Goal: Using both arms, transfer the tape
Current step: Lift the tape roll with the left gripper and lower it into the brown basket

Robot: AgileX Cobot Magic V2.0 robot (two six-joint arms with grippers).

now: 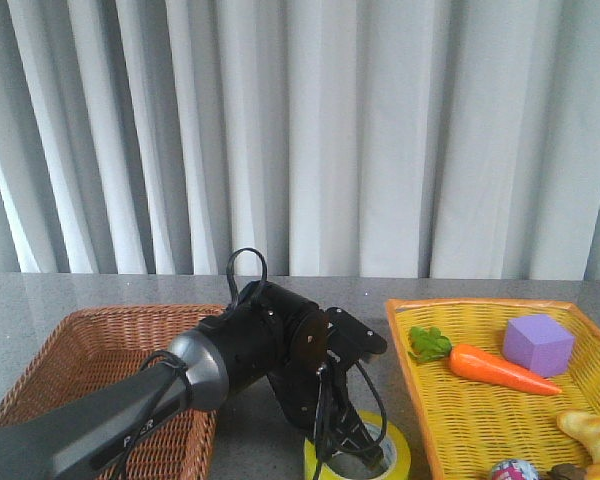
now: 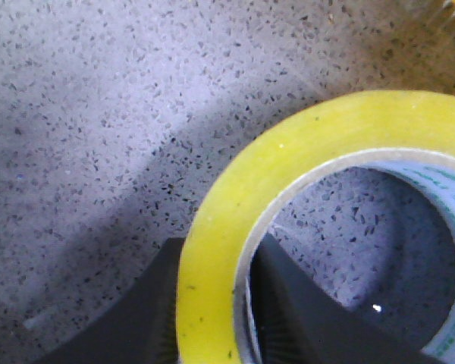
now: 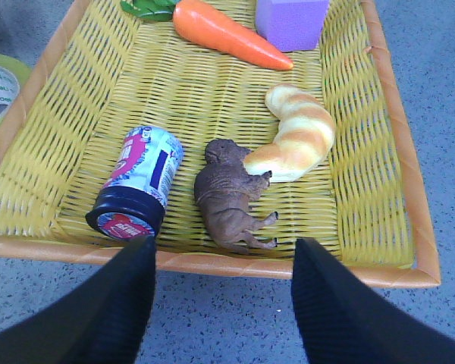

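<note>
**Left gripper astride the wall of the tape roll**

Grey pleated curtains (image 1: 310, 130) close the background, and a speckled grey table (image 1: 40, 295) runs across the front view. At the left a brown wicker basket (image 1: 75, 345) is set, with the left arm (image 1: 160, 395) reaching over its near corner toward the table's middle. The tape (image 1: 392, 442) lies flat on the table between the two baskets, at about 6 o'clock in the front view, its hole facing upward, so its axis is judged vertical.

The left gripper (image 2: 212, 311) is seen directly over the roll, pointing down. In the left wrist view one finger is placed outside the yellow wall and the other inside the core, both touching or just beside the wall (image 2: 235, 220). The jaws are only narrowly parted, about the wall's thickness; a pinch on the tape appears made or nearly made, though firm pressure cannot be confirmed.

To the right, at 3 o'clock from the roll, a yellow basket (image 1: 420, 385) holds a carrot (image 1: 500, 368), a purple block (image 1: 538, 343), a bread piece (image 3: 299, 140), a can (image 3: 140, 182) and a brown animal figure (image 3: 231, 193). The right gripper (image 3: 224, 303) is held above that basket's near rim, partly open and grasping nothing. The left arm is plainly nearer the tape; the right one is well apart from it.
</note>
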